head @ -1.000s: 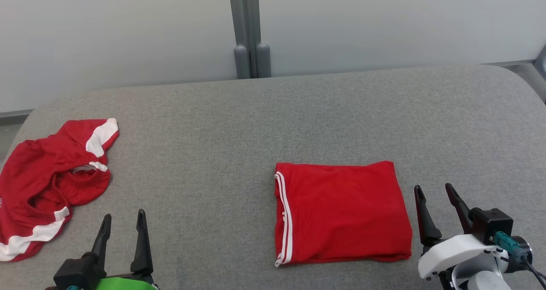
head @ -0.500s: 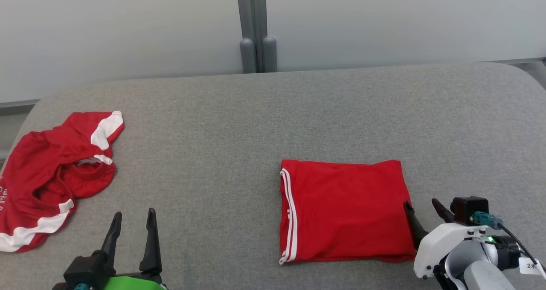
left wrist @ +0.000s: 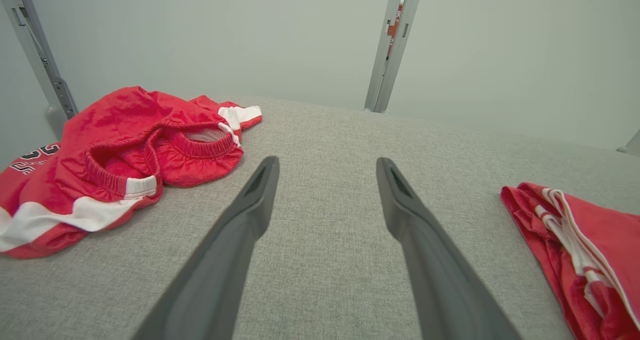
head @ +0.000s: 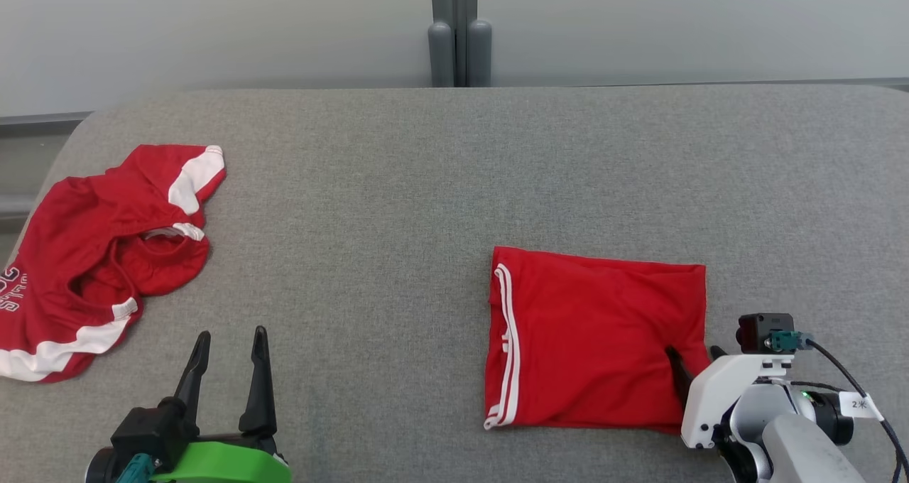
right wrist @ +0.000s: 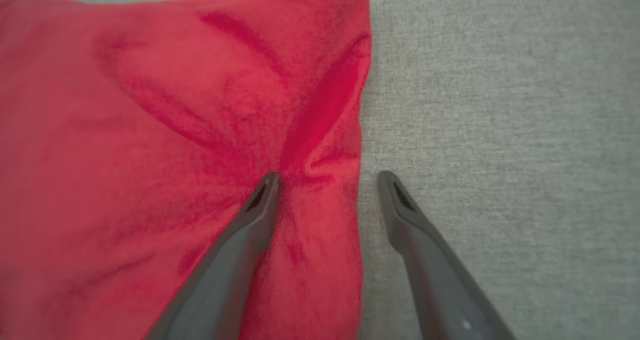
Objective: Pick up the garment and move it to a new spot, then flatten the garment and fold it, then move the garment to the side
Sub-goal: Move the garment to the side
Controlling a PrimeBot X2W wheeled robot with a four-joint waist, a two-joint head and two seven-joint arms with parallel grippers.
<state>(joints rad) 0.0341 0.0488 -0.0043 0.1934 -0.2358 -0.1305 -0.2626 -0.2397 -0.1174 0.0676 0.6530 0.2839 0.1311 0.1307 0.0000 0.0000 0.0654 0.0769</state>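
right wrist view: the right end effector [right wrist: 328, 175], wide and empty, straddles the folded garment [right wrist: 150, 105] at its edge; best pinch every layer before sliding.

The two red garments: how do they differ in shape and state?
The folded garment lies flat as a rectangle; the crumpled garment is a loose heap. The folded garment shows thin white stripes, the crumpled garment broad white bands. The right end effector touches the folded garment; the crumpled garment lies untouched. Both are red.
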